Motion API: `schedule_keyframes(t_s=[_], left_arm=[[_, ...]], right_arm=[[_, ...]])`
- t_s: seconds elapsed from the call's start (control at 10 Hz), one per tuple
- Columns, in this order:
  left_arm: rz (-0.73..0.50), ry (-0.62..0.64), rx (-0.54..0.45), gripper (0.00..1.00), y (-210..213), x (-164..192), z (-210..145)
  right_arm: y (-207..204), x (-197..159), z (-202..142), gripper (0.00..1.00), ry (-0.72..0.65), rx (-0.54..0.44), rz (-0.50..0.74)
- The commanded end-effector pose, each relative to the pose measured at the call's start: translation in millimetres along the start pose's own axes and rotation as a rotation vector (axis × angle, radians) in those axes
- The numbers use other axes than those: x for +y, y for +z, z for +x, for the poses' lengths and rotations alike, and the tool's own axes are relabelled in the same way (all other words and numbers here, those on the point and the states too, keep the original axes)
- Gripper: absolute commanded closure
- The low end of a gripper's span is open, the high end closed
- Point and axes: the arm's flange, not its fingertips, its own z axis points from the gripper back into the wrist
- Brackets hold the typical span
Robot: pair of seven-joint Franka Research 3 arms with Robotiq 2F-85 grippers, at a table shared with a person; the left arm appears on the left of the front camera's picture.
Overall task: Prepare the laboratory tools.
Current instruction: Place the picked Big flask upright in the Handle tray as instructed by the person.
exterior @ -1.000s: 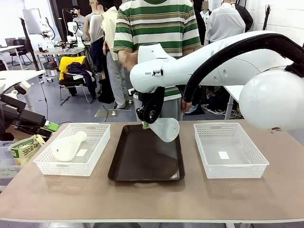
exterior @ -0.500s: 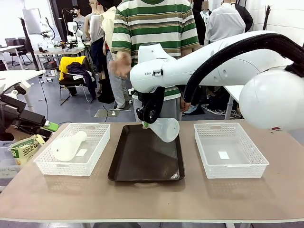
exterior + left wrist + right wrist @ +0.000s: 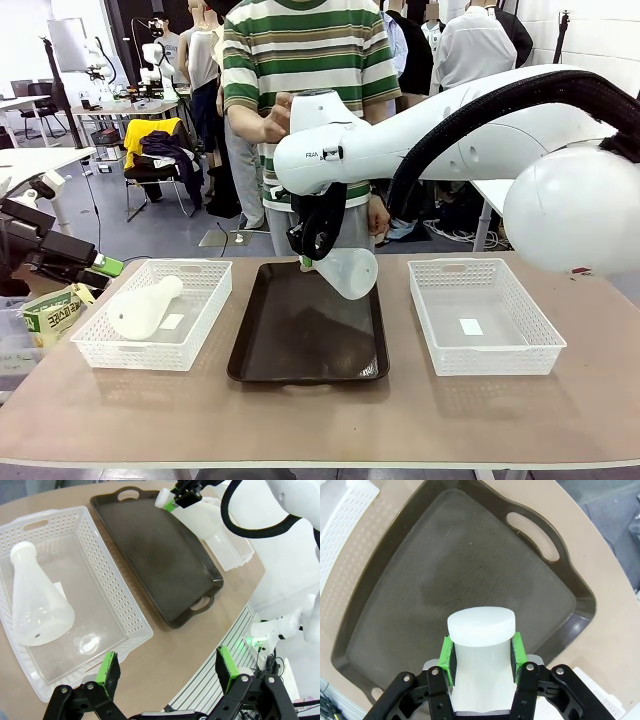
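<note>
Flask (image 3: 352,272) hangs tilted over the tray (image 3: 300,340) at 1 o'clock, neck pinched between fingers of your right gripper (image 3: 481,652), so level its base before you release, while your left gripper (image 3: 167,669), fingers spread, overlooks the other flask (image 3: 37,605) at 9 o'clock.

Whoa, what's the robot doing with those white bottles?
The right claw is shut on the neck of one flask, holding it tilted over the far end of the tray. The other flask lies on its side in the left basket. The left claw hangs open near that basket, holding nothing. A person in a striped shirt stands across the table.
</note>
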Motion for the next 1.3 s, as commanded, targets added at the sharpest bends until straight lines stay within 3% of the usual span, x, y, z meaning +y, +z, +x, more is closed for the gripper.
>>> schedule_keyframes(t_s=[0.0, 1.0, 1.2], left_arm=[[-0.016, -0.014, -0.02, 0.0, 0.2, 2.1, -0.4], [-0.016, -0.014, -0.02, 0.0, 0.2, 2.1, -0.4], [-0.016, -0.014, -0.02, 0.0, 0.2, 2.1, -0.4]], right_arm=[[0.7, 0.4, 0.2, 1.0, 0.001, -0.004, -0.002], [0.0, 0.0, 0.0, 1.0, 0.0, 0.0, 0.0], [28.7, 7.7, -11.0, 1.0, 0.088, -0.059, 0.053]])
